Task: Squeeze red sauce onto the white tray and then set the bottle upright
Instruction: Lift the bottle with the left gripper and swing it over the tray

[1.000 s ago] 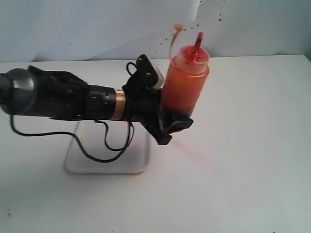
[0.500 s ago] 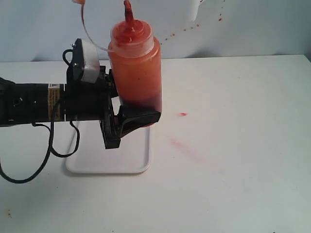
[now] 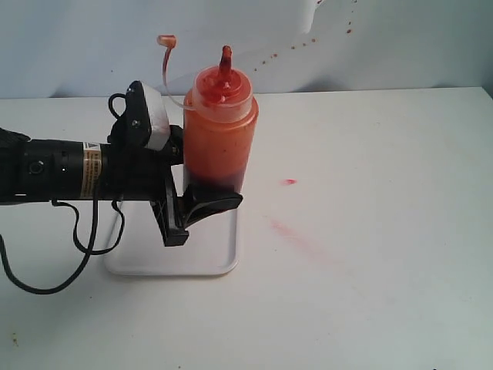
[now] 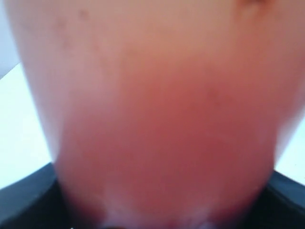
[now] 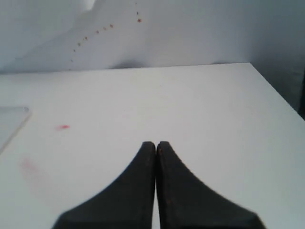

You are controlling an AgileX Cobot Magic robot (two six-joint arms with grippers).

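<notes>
Only in the exterior view is the whole bottle (image 3: 219, 139) seen. It is held nearly upright, with its red nozzle (image 3: 225, 58) pointed up and its cap (image 3: 167, 40) hung out on a thin tether toward the arm. In the left wrist view the bottle (image 4: 157, 119) is shown merely as a blurred orange-red mass filling the picture, with dark fingers (image 4: 28, 198) at either lower corner. The right gripper (image 5: 156, 147) is shown in its own wrist view alone, its fingers pressed together on nothing, above the worktop (image 5: 214, 109).

The bottle's lower body is clasped by the left gripper (image 3: 212, 196). One finger (image 3: 209, 202) is wrapped across the near side and the other is hidden behind. The bottle is seen at the far right corner of the white tray (image 3: 192, 258). Whether its base is set on the tray cannot be told, as the near finger covers it.

A small blob of red sauce (image 3: 290, 182) is seen on the worktop beyond the tray's right edge, apart from it. A faint pinkish smear (image 3: 296, 235) is seen nearer the front edge. Red specks (image 3: 296, 46) are scattered on the back wall.
</notes>
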